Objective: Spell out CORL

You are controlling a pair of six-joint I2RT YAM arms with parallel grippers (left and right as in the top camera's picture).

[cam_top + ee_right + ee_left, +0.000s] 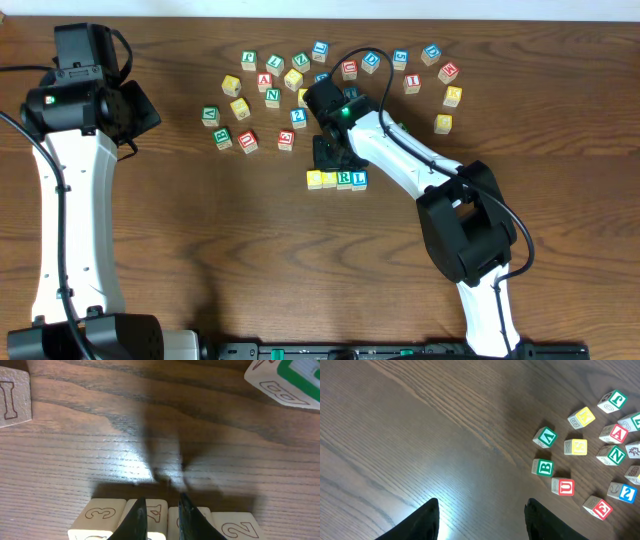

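Four cubes stand in a tight row on the table: two yellow-topped ones on the left, then the green R and the blue L. My right gripper hovers just behind the row. In the right wrist view its fingers are a narrow gap apart over the two middle cubes, holding nothing. The side faces there read 3, 4 and 2. My left gripper is open over bare wood at the far left.
Several loose letter cubes lie scattered behind the row, among them red-lettered ones such as A and U. A cube marked I and a green-framed cube lie beyond my right fingers.
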